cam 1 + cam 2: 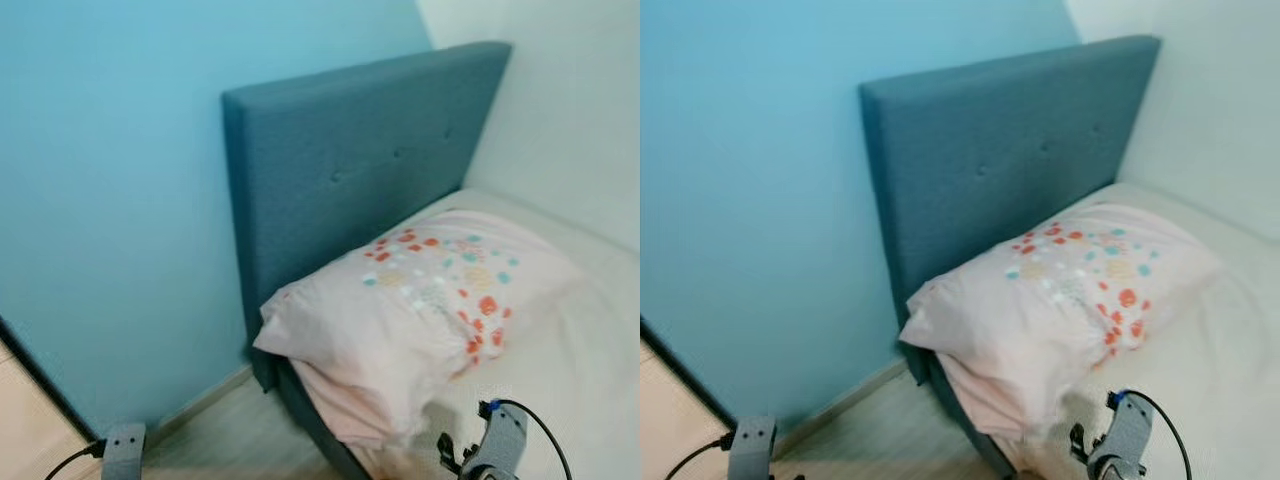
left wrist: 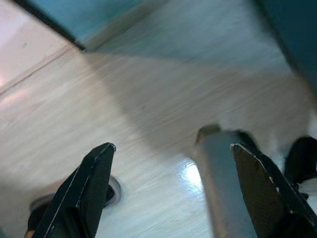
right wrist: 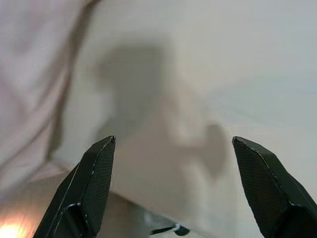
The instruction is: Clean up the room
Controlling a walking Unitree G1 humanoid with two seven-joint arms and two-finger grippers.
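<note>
A pale pink pillow [image 1: 430,320] with red, teal and yellow dots lies at the head of the bed, against the blue padded headboard [image 1: 350,170]. It overhangs the bed's near side edge. The cream sheet [image 1: 590,360] covers the mattress to its right. My right arm [image 1: 490,450] shows at the bottom, over the sheet just below the pillow. In the right wrist view my right gripper [image 3: 173,144] is open above the sheet, with nothing between its fingers. My left arm [image 1: 125,450] hangs low over the floor. My left gripper [image 2: 173,148] is open over wooden floorboards.
A light blue wall [image 1: 110,200] stands behind the headboard and a white wall [image 1: 570,110] runs along the bed's far side. A strip of pale wood floor [image 1: 230,430] lies between the wall and the bed. A dark grey shape [image 2: 223,173] sits blurred by the left fingers.
</note>
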